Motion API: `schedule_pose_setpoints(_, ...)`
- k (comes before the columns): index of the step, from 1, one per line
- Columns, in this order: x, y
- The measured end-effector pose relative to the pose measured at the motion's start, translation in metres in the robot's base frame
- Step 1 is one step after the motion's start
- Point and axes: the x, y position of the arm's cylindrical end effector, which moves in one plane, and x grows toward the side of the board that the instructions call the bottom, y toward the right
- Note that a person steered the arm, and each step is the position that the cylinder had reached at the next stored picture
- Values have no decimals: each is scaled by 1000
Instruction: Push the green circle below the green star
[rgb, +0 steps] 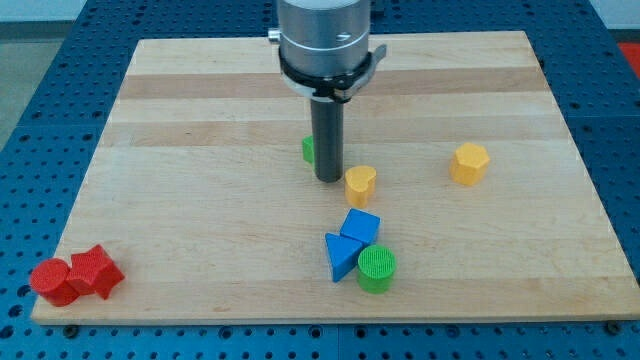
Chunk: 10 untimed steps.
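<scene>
The green circle (377, 269) is a round ribbed block near the view's bottom centre, touching the blue triangle (340, 256). A green block (309, 150), mostly hidden behind my rod, sits near the board's middle; its shape cannot be made out. My tip (329, 179) rests on the board just right of and below that green block, and just left of the yellow heart-shaped block (360, 184). The green circle lies well below my tip and slightly to the right.
A blue cube (360, 226) touches the blue triangle above the green circle. A yellow hexagon (469, 163) sits at the view's right. A red cylinder (51, 282) and a red star-like block (96, 272) sit at the bottom left corner of the wooden board (200, 120).
</scene>
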Motion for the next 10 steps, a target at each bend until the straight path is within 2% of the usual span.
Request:
schedule_pose_setpoints(2,-18,-11)
schedule_pose_setpoints(3,-3,5)
schedule_pose_setpoints(5,30,70)
schedule_pose_setpoints(6,30,102)
schedule_pose_setpoints(7,62,147)
schedule_pose_setpoints(8,133,152)
schedule_pose_setpoints(9,163,111)
schedule_pose_setpoints(10,153,47)
